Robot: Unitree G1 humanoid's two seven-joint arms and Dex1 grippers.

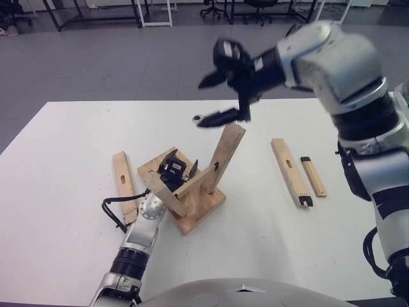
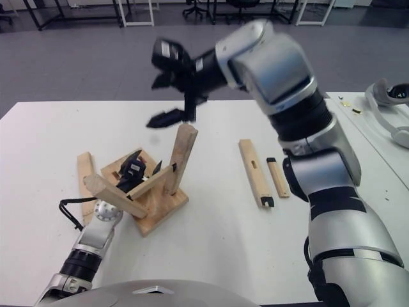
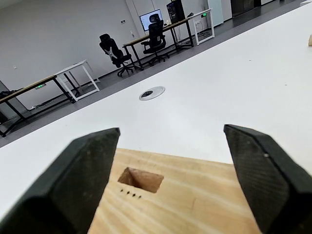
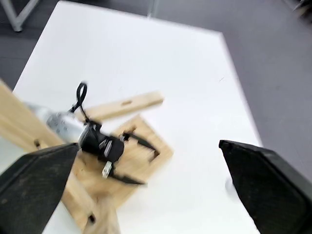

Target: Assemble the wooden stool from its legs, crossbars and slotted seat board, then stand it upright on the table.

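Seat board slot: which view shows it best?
Left wrist view: the slot lies close up in the seat board. Eye views have the left gripper over it; right wrist view shows the board from afar.

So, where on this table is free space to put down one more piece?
Bare table lies between the seat board and the long loose leg on the right, along the near edge below that leg, and at the far left corner. Crowded: around the seat board, with the left gripper and another leg beside it.
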